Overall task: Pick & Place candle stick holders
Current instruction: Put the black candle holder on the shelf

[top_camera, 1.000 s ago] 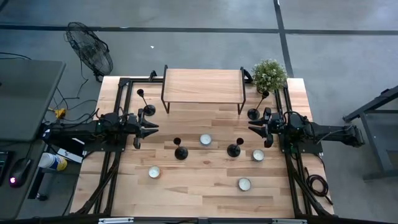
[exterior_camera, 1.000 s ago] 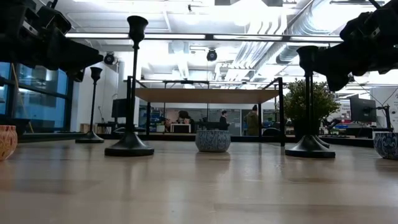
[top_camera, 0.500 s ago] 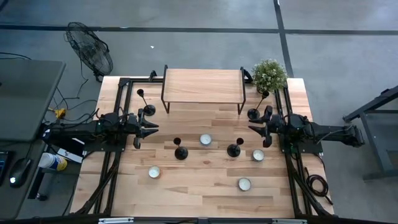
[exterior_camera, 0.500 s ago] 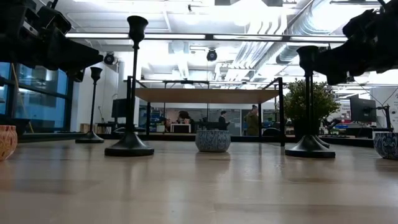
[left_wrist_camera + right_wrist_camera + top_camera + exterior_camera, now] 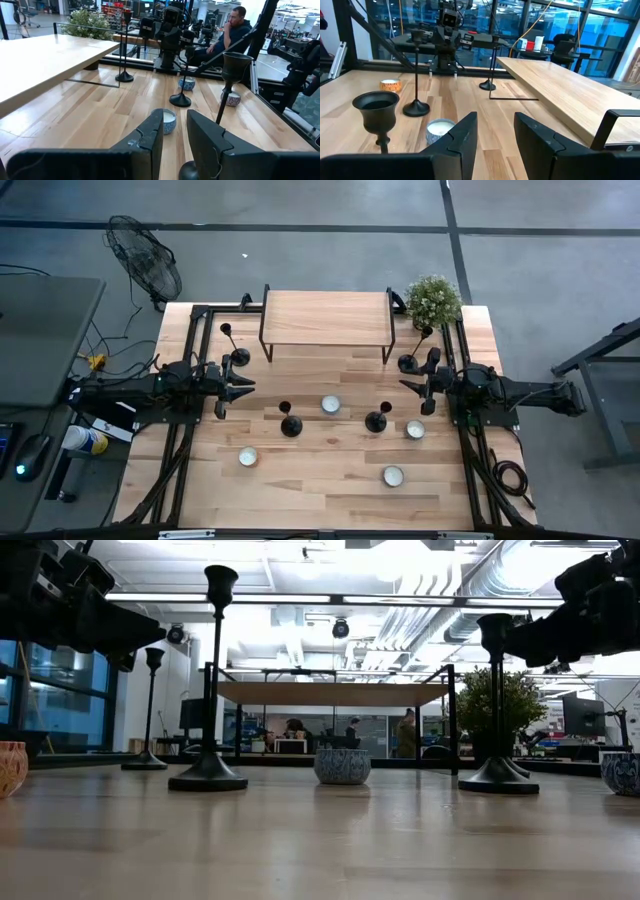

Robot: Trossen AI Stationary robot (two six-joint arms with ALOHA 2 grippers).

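Four candle stick holders stand upright on the tabletop [image 5: 330,460] in front of the wooden riser shelf [image 5: 325,318]: two near its legs, two further out. The right-center holder [image 5: 376,420] stands just beside and inward of the right tool [image 5: 408,395], likely the nearer arm. The left tool [image 5: 245,387] hangs near the left-center holder [image 5: 290,424]. Both tools' fingers are slightly apart, holding nothing.
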